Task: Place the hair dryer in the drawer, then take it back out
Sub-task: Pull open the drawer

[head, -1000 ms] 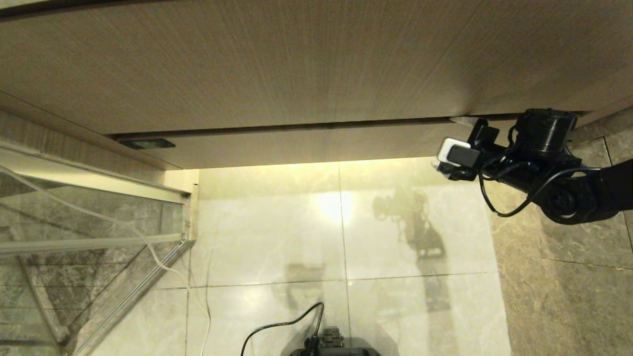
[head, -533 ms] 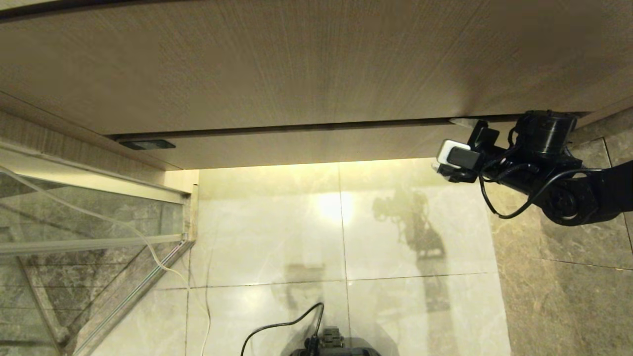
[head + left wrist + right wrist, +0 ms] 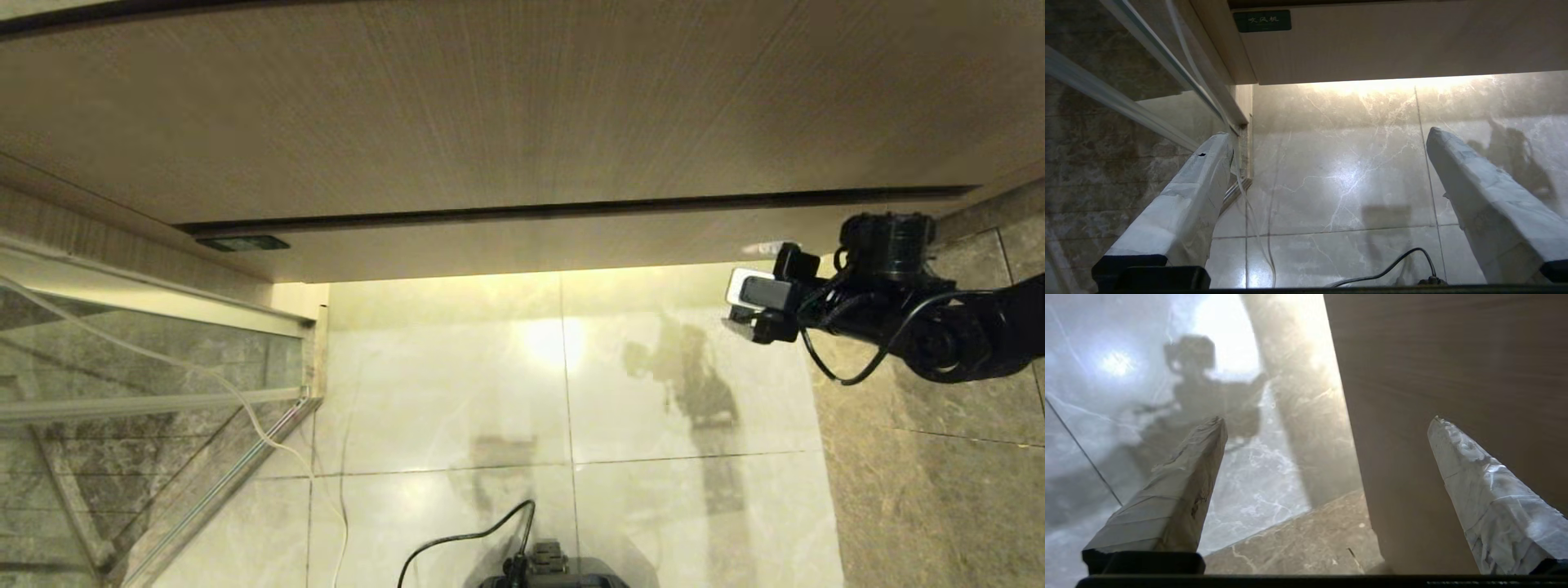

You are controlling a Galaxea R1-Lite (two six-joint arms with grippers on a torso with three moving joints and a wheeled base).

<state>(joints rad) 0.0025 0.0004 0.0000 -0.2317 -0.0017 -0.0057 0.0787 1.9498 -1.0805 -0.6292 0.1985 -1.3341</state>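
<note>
The drawer (image 3: 506, 241) is the low beige wood-grain strip under the taller panel, and it is pushed in flush. A small green label (image 3: 1261, 20) marks its left end. No hair dryer shows in any view. My right gripper (image 3: 744, 286) hangs at the drawer's right end, level with its lower edge, open and empty. In the right wrist view, the right gripper (image 3: 1327, 424) has one finger over the floor and the other in front of the wood face (image 3: 1453, 375). My left gripper (image 3: 1327, 134) is open and empty over the floor tiles, out of the head view.
A glass partition (image 3: 122, 384) with a metal frame stands at the left, and a thin white cable (image 3: 269, 441) runs down it. A black cable (image 3: 465, 535) curls on the pale marble floor by my base. Darker brown tiles (image 3: 922, 474) cover the floor at the right.
My right gripper has dropped from the seam above the drawer to the drawer's lower edge and come slightly towards me, jaws still open. Nothing else has moved.
</note>
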